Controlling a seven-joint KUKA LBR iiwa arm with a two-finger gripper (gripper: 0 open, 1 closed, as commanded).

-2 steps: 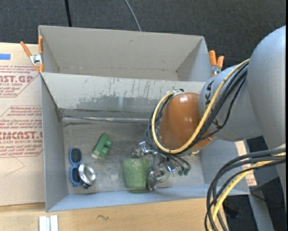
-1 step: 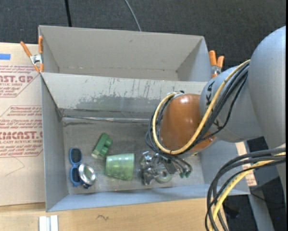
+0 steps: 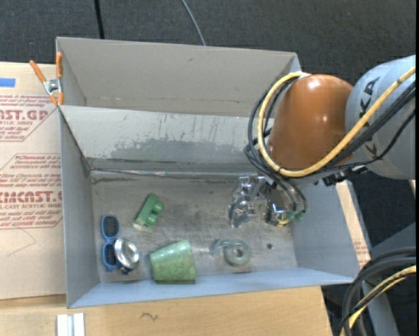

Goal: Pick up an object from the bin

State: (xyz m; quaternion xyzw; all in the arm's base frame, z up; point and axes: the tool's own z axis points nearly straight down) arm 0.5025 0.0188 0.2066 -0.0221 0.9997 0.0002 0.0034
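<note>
My gripper hangs low over the right part of the bin floor, below the arm's orange cover. It is open, and I see nothing between its metal fingers. Closest to it is a small grey-green ring-shaped thing, lying on the floor just in front and slightly left. A pale green cup lies on its side further left, near the front wall. A small green block rests left of centre.
In the front left corner lie a blue piece shaped like a pair of glasses and a shiny round metal thing. The arm and its cables cover the bin's right rear side.
</note>
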